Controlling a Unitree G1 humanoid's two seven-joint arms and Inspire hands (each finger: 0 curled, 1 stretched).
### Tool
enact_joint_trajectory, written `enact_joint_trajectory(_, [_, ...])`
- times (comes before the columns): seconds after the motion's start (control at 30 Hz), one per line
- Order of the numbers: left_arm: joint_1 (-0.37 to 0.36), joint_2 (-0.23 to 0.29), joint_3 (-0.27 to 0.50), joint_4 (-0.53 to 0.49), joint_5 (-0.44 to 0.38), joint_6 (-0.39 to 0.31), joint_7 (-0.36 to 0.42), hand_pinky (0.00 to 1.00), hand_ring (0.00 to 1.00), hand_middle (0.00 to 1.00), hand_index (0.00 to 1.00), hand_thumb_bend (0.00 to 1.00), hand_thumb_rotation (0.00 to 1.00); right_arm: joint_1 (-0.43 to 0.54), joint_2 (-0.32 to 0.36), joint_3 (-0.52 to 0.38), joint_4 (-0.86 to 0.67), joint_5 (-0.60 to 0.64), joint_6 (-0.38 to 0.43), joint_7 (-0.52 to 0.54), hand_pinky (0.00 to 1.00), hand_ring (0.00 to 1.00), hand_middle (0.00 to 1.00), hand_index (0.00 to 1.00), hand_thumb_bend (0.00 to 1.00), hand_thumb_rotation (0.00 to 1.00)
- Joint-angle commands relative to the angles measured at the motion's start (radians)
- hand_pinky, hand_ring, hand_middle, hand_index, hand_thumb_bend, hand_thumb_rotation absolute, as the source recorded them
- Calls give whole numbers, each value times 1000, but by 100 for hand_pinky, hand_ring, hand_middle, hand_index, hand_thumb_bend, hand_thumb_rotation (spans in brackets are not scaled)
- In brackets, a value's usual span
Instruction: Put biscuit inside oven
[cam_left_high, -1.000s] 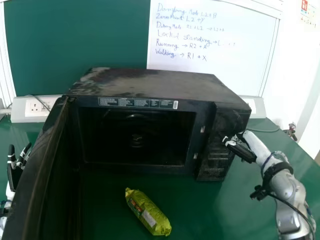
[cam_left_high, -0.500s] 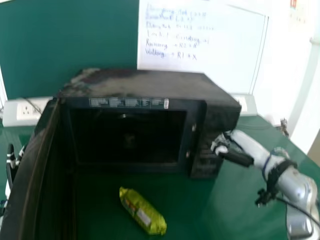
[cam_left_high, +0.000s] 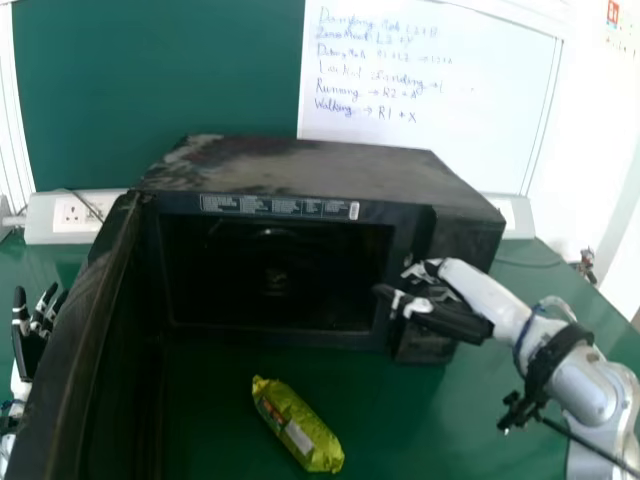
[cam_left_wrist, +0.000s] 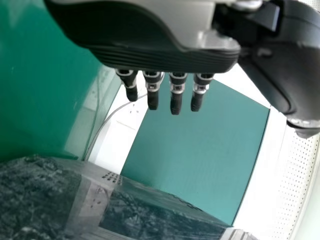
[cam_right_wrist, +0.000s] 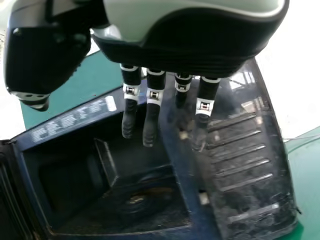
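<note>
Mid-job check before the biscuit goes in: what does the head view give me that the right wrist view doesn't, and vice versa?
Head view: the biscuit packet, lying on the table in front of the oven; the left hand; the wall socket.
Right wrist view: the ridged strips on the oven's control panel.
Both: the oven, its open door and the right hand.

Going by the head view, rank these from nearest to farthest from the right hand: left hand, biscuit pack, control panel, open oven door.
From the right hand:
1. Control panel, right beside it
2. Biscuit pack, front centre
3. Open oven door, left side
4. Left hand, beyond the door
</note>
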Motion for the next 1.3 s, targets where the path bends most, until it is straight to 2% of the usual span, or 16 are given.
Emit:
enact_joint_trajectory(0.0, [5,-6,-10,-21,1,8,4,81,88,90,95,92,61,-14,-8,21,-32,-12,17,4,53,64,72,73,87,44])
enact_joint_trajectory(0.23, [7,-11,-10,-37,3,16,15,81,87,89,94,93,60,-43,-17,80,-102,-53,80,17,51,63,75,73,89,43])
enact_joint_trajectory(0.43, [8,-9,-14,-46,12,18,21,80,87,89,94,93,61,-45,-39,119,-147,-80,24,31,52,64,72,74,91,47])
enact_joint_trajectory(0.53, [8,-7,-16,-46,14,20,21,81,88,89,94,93,61,-47,-50,133,-170,-92,20,49,59,69,74,76,92,50])
enact_joint_trajectory(0.7, [5,-14,-17,-52,12,24,29,82,88,89,93,93,60,-68,-65,176,-191,-144,25,88,70,77,78,79,91,49])
enact_joint_trajectory(1.0, [2,-20,-24,-61,25,26,44,81,87,89,93,93,61,-149,-83,262,-236,-242,62,218,74,80,81,81,88,51])
enact_joint_trajectory(1.2, [3,-23,-31,-73,24,29,57,81,86,88,93,95,60,-182,-58,337,-231,-369,11,248,67,75,78,79,99,55])
enact_joint_trajectory(1.27, [5,-22,-34,-78,26,33,59,81,87,88,93,95,60,-197,-48,360,-228,-420,2,280,66,73,75,74,100,57])
